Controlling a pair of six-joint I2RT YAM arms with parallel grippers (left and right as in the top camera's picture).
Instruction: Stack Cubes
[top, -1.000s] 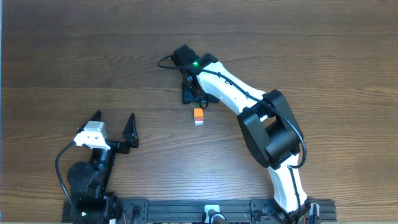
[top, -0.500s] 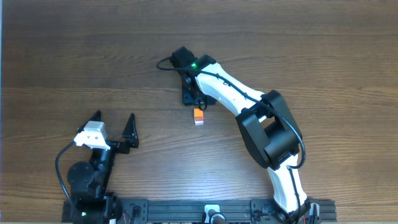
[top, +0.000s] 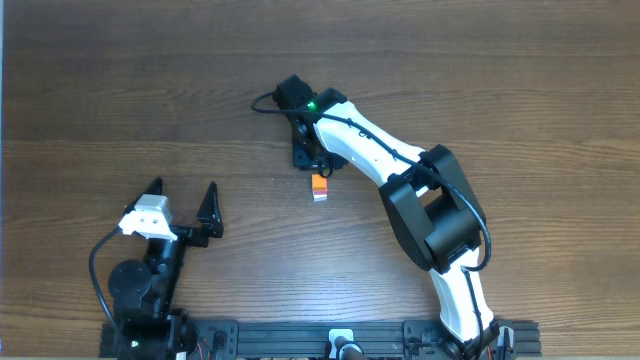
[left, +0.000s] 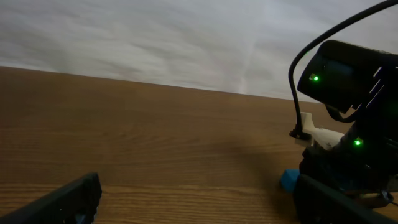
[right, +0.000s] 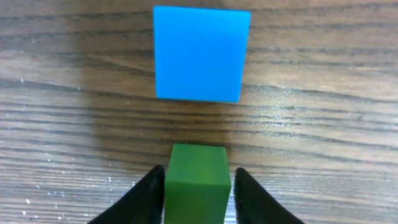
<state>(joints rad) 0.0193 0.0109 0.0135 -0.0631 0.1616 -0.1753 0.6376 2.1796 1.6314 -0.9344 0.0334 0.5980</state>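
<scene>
Right arm (top: 375, 150) is stretched up and across the worktop (top: 520, 80) toward the middle. The right gripper (right: 199, 174) is closing on the green cube (right: 198, 186): in its wrist view I see one finger beside each side face, and the cube sits squarely between them.

Blue cube (right: 199, 53) lies flat on the worktop just beyond the green cube, in line with it and apart from it, with a strip of bare wood between them. From the left wrist view the blue cube shows at the foot of the right arm.

In the top view I note an orange cube (top: 319, 182) touching a white cube (top: 320, 196), just on the near side of the right gripper (stacked or side by side, I cannot tell).

Left gripper (top: 182, 195) sits near its base at the left, its fingers spread wide with nothing between them, well apart from all the cubes.
</scene>
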